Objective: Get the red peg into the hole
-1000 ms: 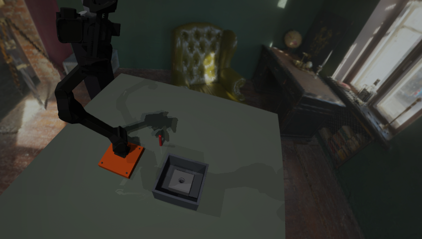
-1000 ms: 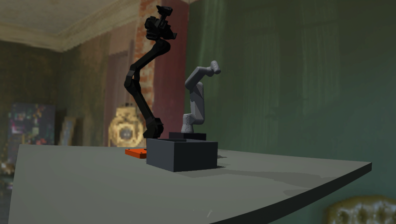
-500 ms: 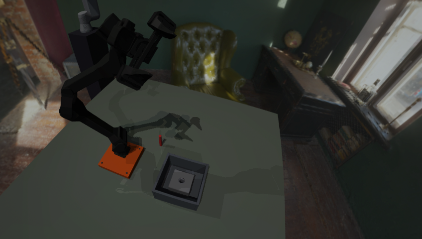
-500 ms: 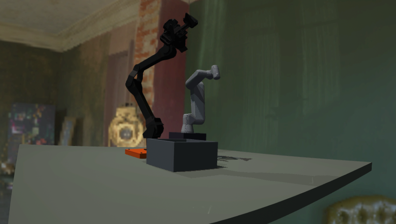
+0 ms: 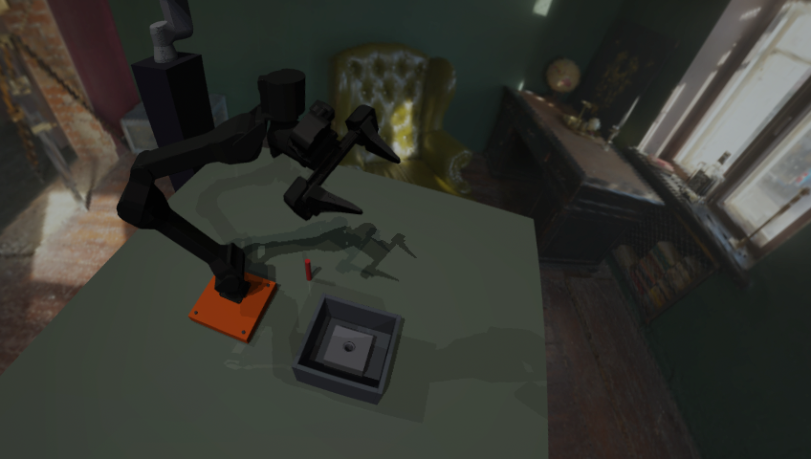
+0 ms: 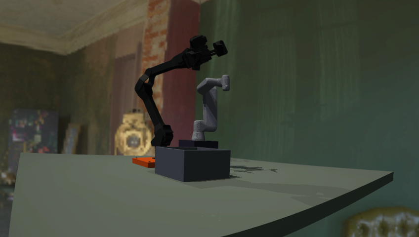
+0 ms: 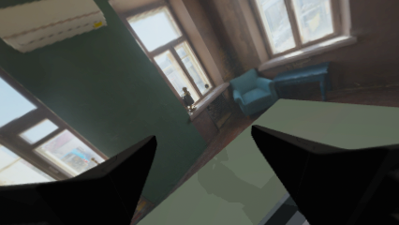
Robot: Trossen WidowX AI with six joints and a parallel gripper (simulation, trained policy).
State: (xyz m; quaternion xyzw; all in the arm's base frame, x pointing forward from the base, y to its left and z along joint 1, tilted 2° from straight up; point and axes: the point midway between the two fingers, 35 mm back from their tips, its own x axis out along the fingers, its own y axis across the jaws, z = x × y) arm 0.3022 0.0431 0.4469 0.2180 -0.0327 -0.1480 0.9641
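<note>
Gripper (image 5: 380, 186) (image 7: 203, 134) open w/ nothing btwn fingers, raised well above tabletop (image 5: 483, 273) (image 6: 117, 187) (image 7: 347, 119), red peg (image 5: 308, 270) upright on tabletop, outside & near open box (image 5: 337, 385) (image 6: 205, 166), pale plate (image 5: 336, 355) w/ round hole at box bottom, orange base plate (image 5: 219, 324) (image 6: 141, 161) near box.

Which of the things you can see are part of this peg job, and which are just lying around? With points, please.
Part of the job:
- red peg (image 5: 308, 270), upright on the table
- open box (image 5: 347, 388) (image 6: 206, 166)
- plate with a hole (image 5: 347, 364), inside it
- gripper (image 5: 381, 186) (image 7: 203, 134), open

Not part of it:
- grey arm (image 5: 164, 42) (image 6: 210, 110)
- yellow armchair (image 5: 378, 79)
- globe (image 5: 563, 75)
</note>
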